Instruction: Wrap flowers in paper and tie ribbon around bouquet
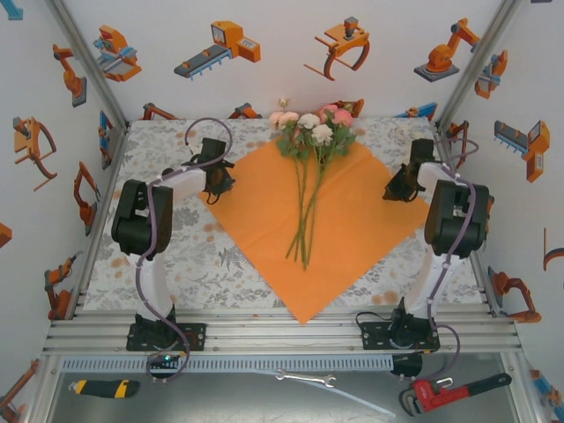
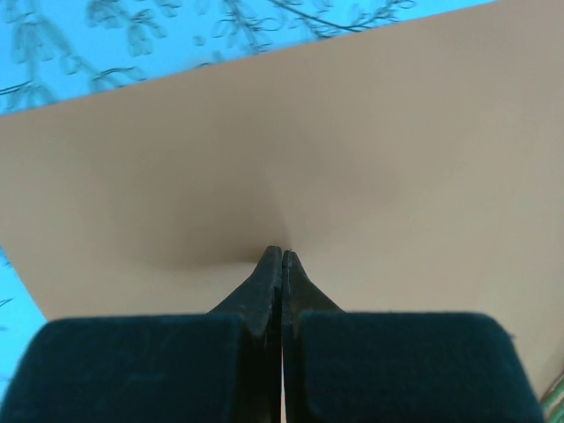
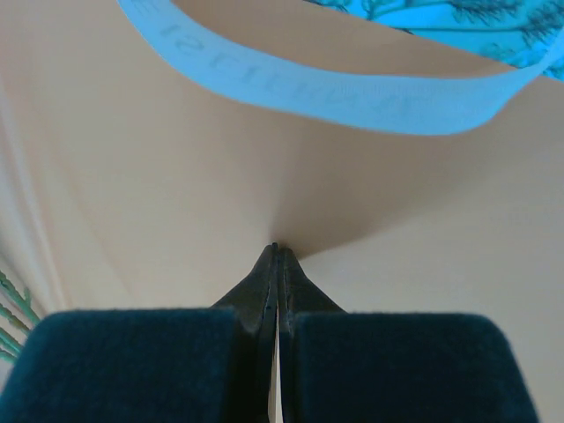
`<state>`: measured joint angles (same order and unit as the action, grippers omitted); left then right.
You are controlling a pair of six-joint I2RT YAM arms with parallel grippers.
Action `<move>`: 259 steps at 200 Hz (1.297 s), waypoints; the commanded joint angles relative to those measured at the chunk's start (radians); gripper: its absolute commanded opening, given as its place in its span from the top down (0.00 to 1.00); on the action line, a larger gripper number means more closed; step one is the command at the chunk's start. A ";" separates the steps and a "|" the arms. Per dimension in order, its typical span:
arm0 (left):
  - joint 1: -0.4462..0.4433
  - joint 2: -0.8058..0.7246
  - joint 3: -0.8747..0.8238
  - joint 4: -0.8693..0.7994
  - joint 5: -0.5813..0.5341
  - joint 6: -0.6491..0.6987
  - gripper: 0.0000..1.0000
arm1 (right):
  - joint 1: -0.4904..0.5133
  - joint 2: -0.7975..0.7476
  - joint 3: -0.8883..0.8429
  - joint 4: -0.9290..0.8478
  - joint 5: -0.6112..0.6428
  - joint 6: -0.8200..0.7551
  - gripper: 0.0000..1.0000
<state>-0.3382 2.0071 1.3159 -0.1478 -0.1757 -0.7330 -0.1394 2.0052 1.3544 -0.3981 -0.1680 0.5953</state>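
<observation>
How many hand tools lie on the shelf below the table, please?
3: yellow knife at left, silver spanner in the middle, red pipe wrench at right; more may be cropped off.

Smooth matt orange paper (image 1: pixel 256 211), printed cloth tablecloth (image 1: pixel 203 256), woven fabric ribbon (image 3: pixel 352 88), ribbed metal rail (image 1: pixel 282 328).

The table (image 1: pixel 264 328), under a leaf-print tablecloth (image 1: pixel 189 256), carries the paper (image 1: pixel 264 220). It lies flat between the left gripper (image 1: pixel 214 187) and the right gripper (image 1: pixel 394 189), one corner at each.
</observation>
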 commanded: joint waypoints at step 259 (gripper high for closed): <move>-0.221 -0.860 -0.713 0.012 0.150 -0.256 0.43 | 0.407 -1.117 -0.700 -0.257 0.053 0.238 0.32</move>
<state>-0.5133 1.2015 0.6815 -0.0826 0.0345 -0.7620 0.1726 0.9474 0.7322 -0.6033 -0.1555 0.7055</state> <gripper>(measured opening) 0.546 0.680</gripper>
